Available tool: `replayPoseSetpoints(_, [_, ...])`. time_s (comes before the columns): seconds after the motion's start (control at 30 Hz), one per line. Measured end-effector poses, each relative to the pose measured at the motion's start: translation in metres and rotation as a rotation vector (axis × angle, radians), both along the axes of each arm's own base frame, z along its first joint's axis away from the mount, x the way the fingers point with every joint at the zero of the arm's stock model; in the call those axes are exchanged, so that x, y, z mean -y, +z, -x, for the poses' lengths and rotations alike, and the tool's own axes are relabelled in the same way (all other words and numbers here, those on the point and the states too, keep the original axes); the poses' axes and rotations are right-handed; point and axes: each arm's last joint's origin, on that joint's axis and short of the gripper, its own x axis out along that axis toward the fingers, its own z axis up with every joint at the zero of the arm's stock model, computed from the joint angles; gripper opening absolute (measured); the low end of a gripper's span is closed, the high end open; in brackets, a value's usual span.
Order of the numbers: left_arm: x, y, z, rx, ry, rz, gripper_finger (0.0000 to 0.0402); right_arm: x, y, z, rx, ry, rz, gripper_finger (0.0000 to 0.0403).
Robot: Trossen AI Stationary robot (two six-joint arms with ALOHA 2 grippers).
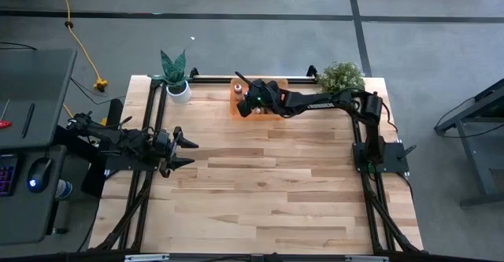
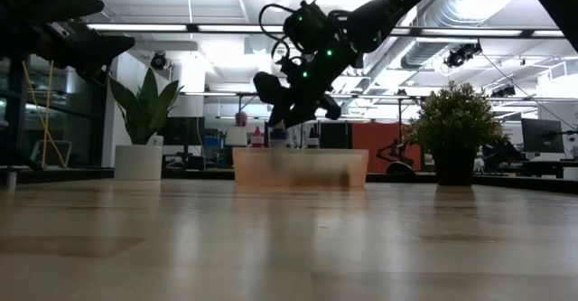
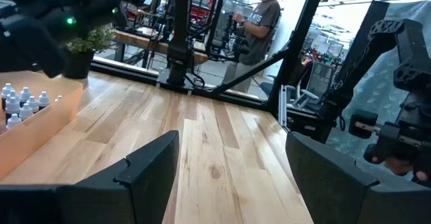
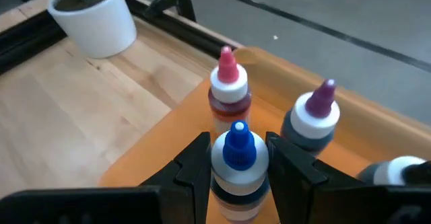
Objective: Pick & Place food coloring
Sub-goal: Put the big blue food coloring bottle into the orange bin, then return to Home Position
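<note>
Right gripper [image 4: 237, 167] around 1 bottle [image 4: 237, 158]

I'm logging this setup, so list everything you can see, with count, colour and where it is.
Tray: one, translucent orange, far edge of the table.
Blue-tipped bottle: one, white cap, between the right hand's fingers, in the tray.
Red-tipped bottle: one, red body, just beyond it.
Purple-tipped bottle: one, dark body, beside those.
Small white-capped bottles: a cluster, count unclear, in the tray.
Snake plant: one, white pot, far left corner.
Bushy plant: one, green, far right corner.
Person: one, grey shirt, beyond the table.
Left hand: open, above the table's left side.
Right hand: shut on the blue-tipped bottle.
</note>
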Motion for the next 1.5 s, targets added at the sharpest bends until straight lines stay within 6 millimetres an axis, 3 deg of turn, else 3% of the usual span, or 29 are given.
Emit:
replayPoseSetpoints(0.2, [0.000,0.000,0.000,0.000,0.000,0.000,0.0271,0.000,-0.014,-0.003,-0.023,0.005,-0.029,0.0111])
replayPoseSetpoints(0.7, [0.000,0.000,0.000,0.000,0.000,0.000,0.0271,0.009,-0.013,0.000,0.019,-0.051,-0.058,0.0111])
replayPoseSetpoints(1.0, [0.000,0.000,0.000,0.000,0.000,0.000,0.0271,0.006,-0.026,-0.005,-0.002,-0.041,-0.066,0.0116])
replayPoseSetpoints(1.5, [0.000,0.000,0.000,0.000,0.000,0.000,0.0271,0.003,-0.024,-0.005,-0.074,0.046,0.012,0.0181])
